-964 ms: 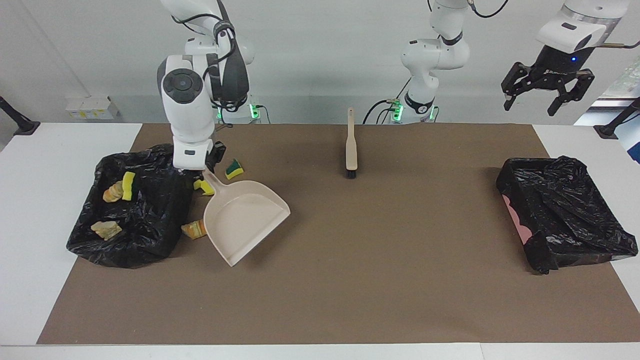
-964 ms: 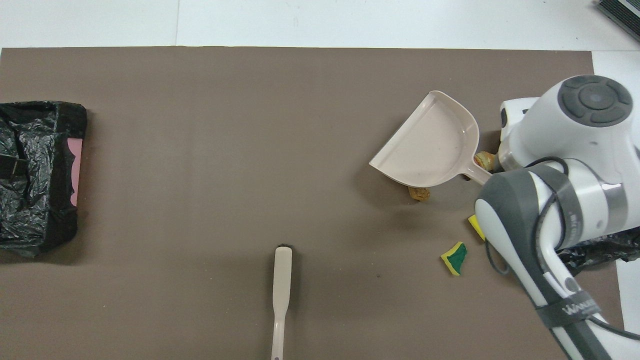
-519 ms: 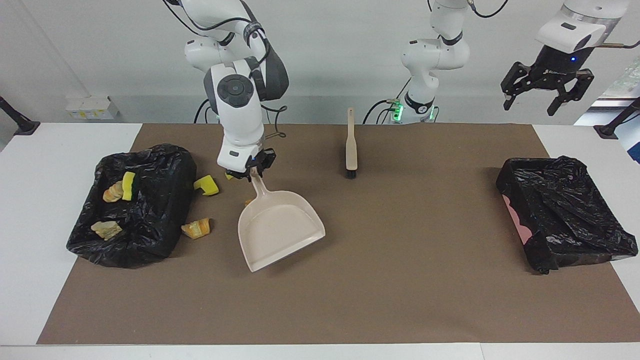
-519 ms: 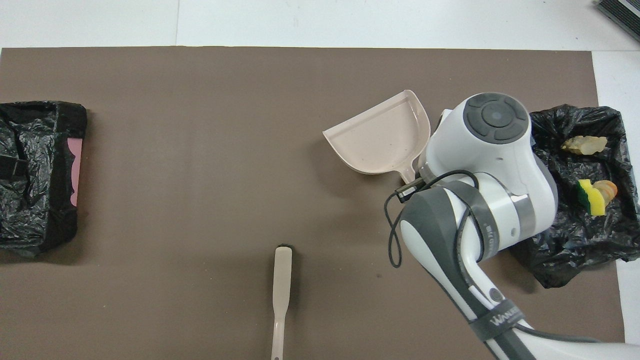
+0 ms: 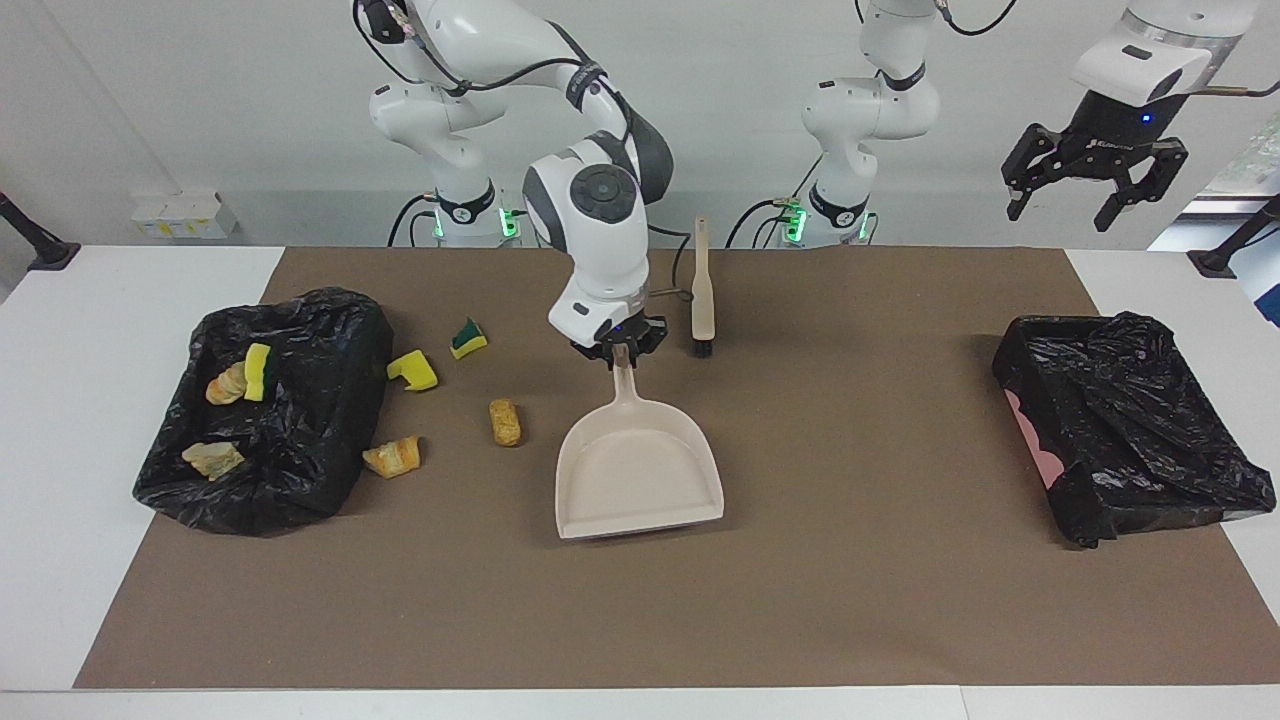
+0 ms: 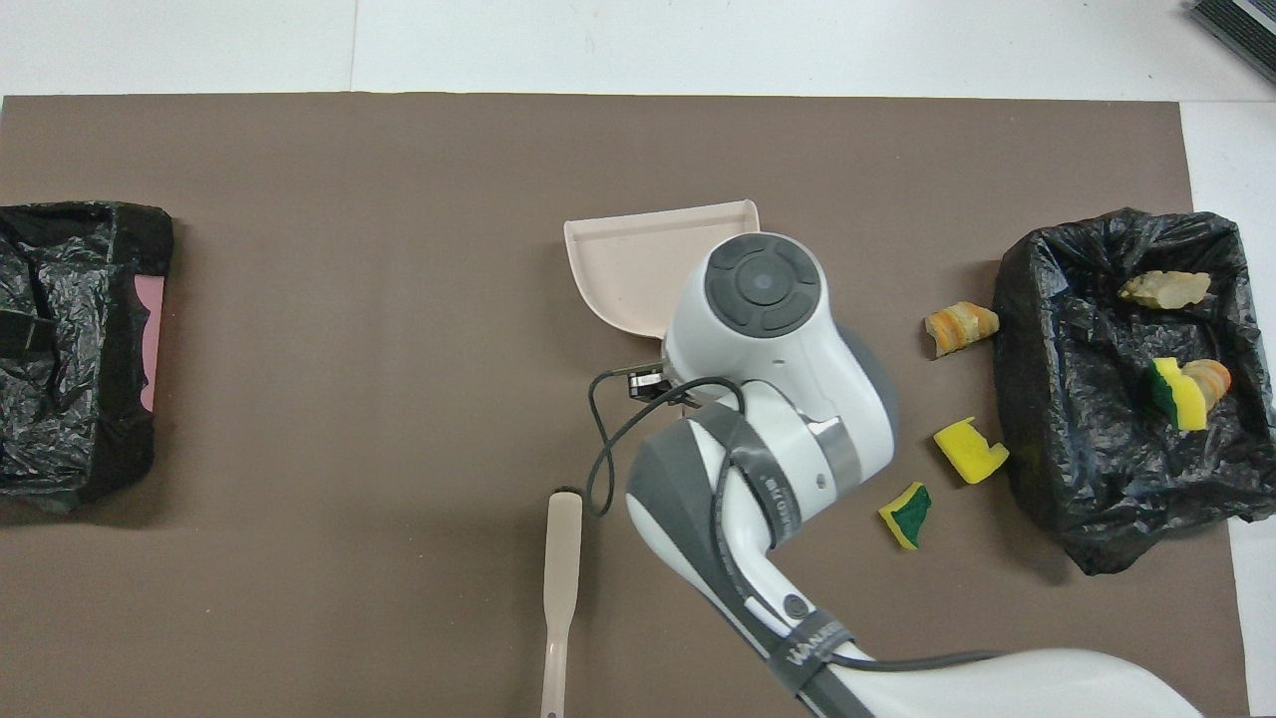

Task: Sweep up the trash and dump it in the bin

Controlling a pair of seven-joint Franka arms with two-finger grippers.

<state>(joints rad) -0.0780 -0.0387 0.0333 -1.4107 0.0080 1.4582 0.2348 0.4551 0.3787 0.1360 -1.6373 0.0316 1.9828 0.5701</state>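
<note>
The right gripper [image 5: 622, 350] has its fingers pinched on the thin handle of the light, stiff beige plastic dustpan [image 5: 640, 470] mid-counter, the left gripper [image 5: 1092, 185] waits open, and four soft little sponge and bread scraps [image 5: 413, 370] lie beside the black-bagged bin [image 5: 330, 400], three inside.

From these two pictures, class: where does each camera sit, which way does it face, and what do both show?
Facing view: high across the table, looking at the robots; both arms show, the right end effector shut on the dustpan, the left end effector raised, waiting.
Overhead view: above the robots' end, looking steeply down; only the right arm shows.
Shared: dustpan, brush, both bins, scraps.
</note>
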